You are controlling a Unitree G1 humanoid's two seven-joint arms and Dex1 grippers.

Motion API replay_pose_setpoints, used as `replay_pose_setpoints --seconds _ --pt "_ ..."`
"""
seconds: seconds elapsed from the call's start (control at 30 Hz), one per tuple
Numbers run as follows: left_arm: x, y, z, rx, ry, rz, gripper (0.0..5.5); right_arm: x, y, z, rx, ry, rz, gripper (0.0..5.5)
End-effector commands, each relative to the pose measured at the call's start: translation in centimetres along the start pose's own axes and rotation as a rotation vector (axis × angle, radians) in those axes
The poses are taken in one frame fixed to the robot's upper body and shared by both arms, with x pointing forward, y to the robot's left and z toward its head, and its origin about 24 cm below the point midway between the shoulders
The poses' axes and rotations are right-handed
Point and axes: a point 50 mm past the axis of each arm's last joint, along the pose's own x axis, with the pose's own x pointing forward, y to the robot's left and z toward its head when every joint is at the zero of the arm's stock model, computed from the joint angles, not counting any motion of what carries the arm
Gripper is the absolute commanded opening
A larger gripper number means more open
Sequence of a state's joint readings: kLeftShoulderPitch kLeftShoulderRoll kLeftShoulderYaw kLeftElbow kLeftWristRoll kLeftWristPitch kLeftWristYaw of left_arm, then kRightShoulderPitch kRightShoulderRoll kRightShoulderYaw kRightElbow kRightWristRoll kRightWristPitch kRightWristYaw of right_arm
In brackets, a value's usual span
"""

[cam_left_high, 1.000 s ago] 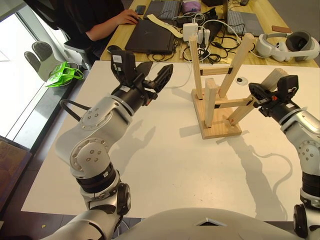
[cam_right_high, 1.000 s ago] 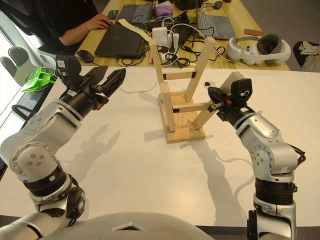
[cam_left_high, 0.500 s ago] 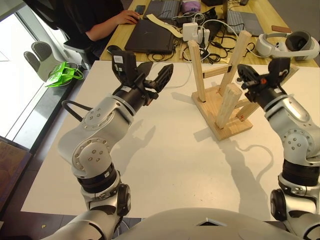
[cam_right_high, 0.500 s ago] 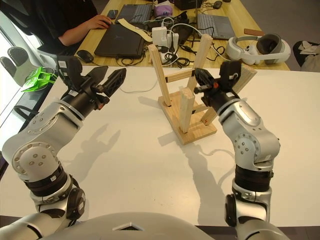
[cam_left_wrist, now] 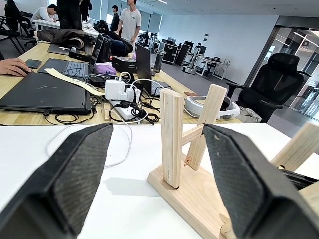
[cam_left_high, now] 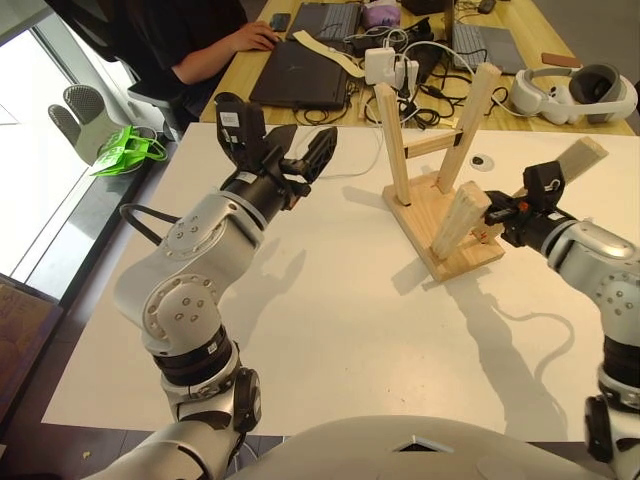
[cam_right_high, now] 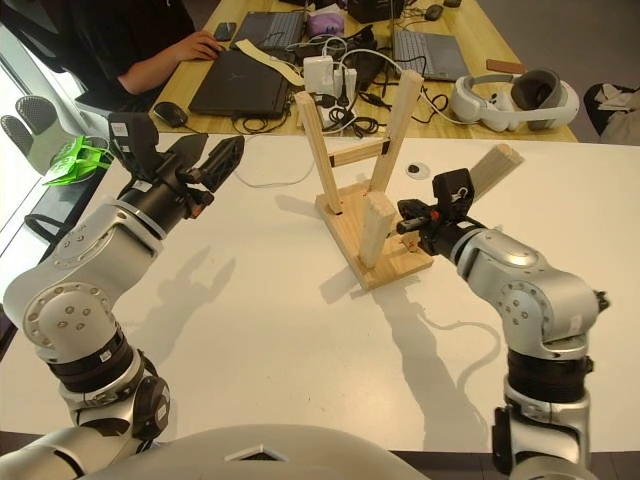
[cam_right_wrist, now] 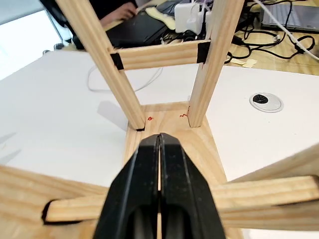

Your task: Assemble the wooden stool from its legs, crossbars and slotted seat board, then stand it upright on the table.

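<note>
The wooden stool stands upside down on the white table [cam_left_high: 330,330], its seat board [cam_left_high: 447,240] flat and all the legs pointing up. The two far legs [cam_left_high: 393,140] are joined by a crossbar [cam_left_high: 432,143]. My right gripper [cam_right_high: 408,222] sits at the low crossbar [cam_right_wrist: 259,196] between the near leg [cam_left_high: 458,218] and the splayed right leg [cam_left_high: 575,160]. Its fingers [cam_right_wrist: 144,174] are shut and lie across that bar, with nothing seen between them. My left gripper [cam_left_high: 290,155] hangs open above the table, left of the stool and apart from it.
A cable grommet [cam_left_high: 484,160] sits in the table behind the stool, and a white cable [cam_left_high: 345,172] trails near the far edge. Beyond is a wooden desk with laptops [cam_left_high: 300,75], a power strip, a headset [cam_left_high: 575,90] and a person resting a hand on the desk.
The stool has turned and shifted slightly on the table. My right gripper rose over the stool, then dropped back to the right onto the low crossbar. The left arm has barely moved.
</note>
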State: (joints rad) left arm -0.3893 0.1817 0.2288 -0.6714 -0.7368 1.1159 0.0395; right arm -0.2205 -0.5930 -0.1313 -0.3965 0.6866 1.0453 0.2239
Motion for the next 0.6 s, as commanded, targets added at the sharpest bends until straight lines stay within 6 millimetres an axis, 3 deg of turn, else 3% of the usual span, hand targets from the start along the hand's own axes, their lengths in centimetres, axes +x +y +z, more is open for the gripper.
replay_pose_setpoints --seconds 0.03,0.1,0.2,0.3,0.4,0.47,0.5,0.53,0.6 --pt "0.1 0.0 -0.1 0.002 -0.001 0.017 3.39 0.0 -0.3 -5.5 0.052 0.292 0.042 0.03" --pt "0.2 0.0 -0.1 0.001 -0.006 0.020 3.39 0.5 -0.4 -4.4 0.036 0.225 0.031 0.03" --pt "0.2 0.1 0.0 0.002 -0.011 0.026 3.39 1.8 0.7 1.3 0.089 -0.144 0.052 0.03" --pt "0.3 0.1 0.0 0.005 -0.010 0.026 3.39 1.4 2.1 6.8 0.199 -0.469 0.107 0.03" --pt "0.2 0.2 -0.1 0.006 -0.010 0.031 3.39 0.8 2.7 9.1 0.250 -0.601 0.126 0.03" --pt "0.2 0.2 -0.1 0.008 -0.010 0.034 3.39 1.0 2.5 8.7 0.252 -0.581 0.100 0.03" --pt "0.2 0.2 -0.1 0.009 -0.010 0.034 3.39 1.4 2.2 7.3 0.241 -0.499 0.064 0.03" --pt "0.2 0.2 -0.1 0.010 -0.009 0.035 3.39 1.9 1.9 5.9 0.213 -0.410 0.024 0.03" --pt "0.3 0.2 0.0 0.013 -0.009 0.034 3.39 2.7 1.1 0.6 0.143 -0.083 -0.050 0.03"
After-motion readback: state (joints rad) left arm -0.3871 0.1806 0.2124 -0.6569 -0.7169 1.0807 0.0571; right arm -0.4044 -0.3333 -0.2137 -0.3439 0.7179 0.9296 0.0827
